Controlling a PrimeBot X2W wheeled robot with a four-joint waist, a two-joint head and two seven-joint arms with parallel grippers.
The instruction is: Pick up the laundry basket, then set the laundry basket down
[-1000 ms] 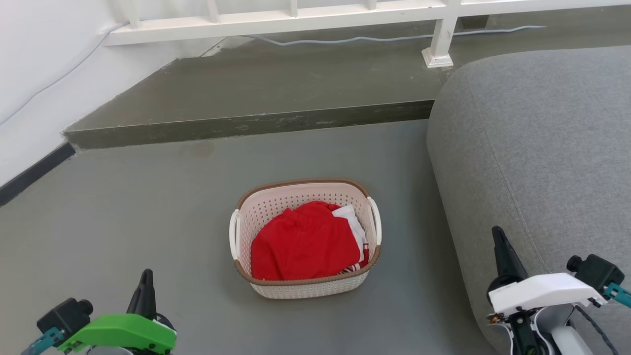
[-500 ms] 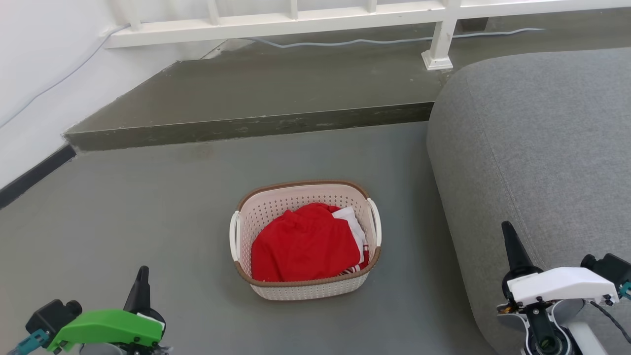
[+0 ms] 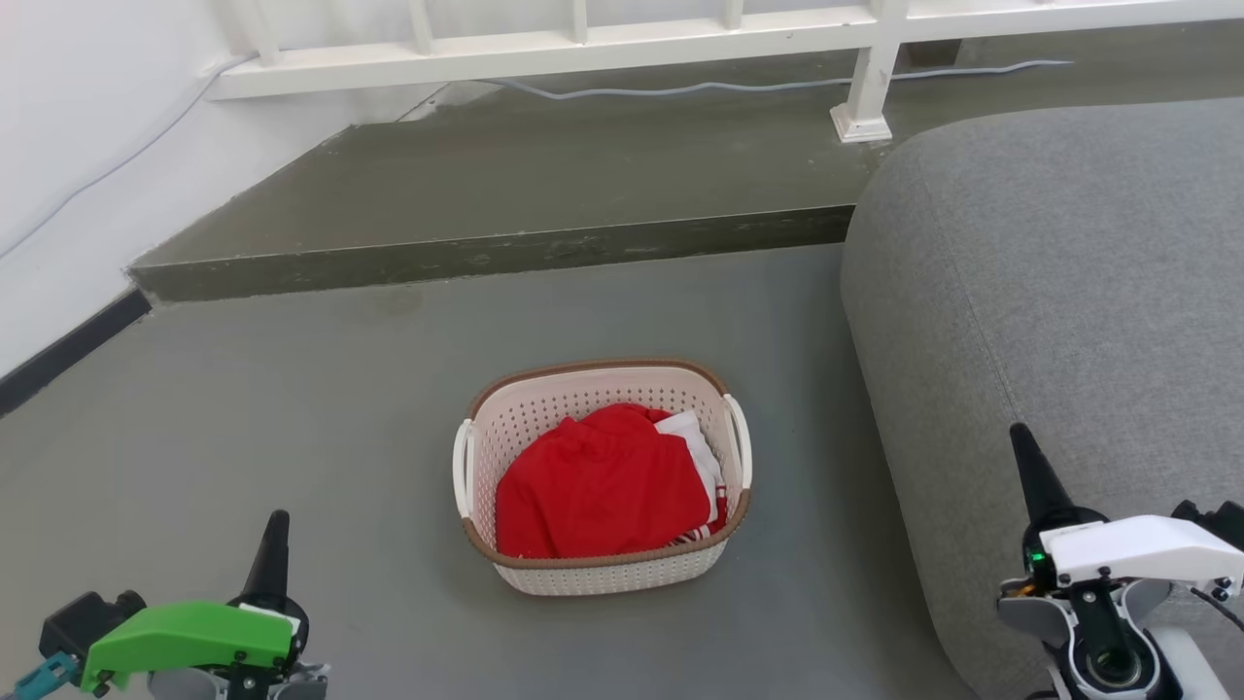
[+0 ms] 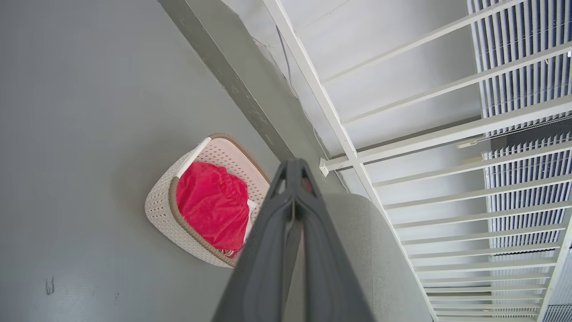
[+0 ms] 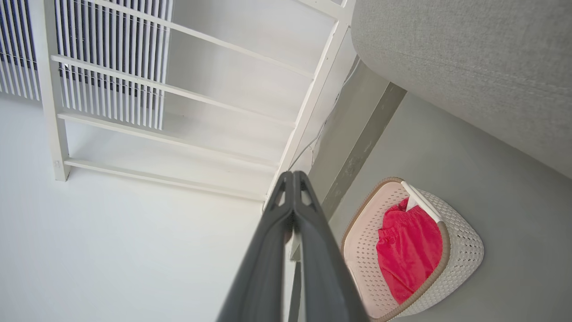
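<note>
Laundry basket (image 4: 165, 210) sits partly hidden (one corner) behind left end effector (image 4: 294, 166).

The laundry basket (image 3: 603, 574), cream perforated plastic with a brown rim, stands upright on the grey floor (image 3: 292, 408) holding red clothing (image 3: 598, 486)

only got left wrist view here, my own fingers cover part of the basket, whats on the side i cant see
Observer: In the head view the laundry basket has a second white handle on its right side, and nothing is touching it.
Operator: ok wheres the right gripper
Observer: The right gripper is at the lower right of the head view, against the grey sofa and well apart from the basket.
Operator: open or shut
Observer: Shut. The right wrist view shows its fingers pressed together, with nothing between them.
</note>
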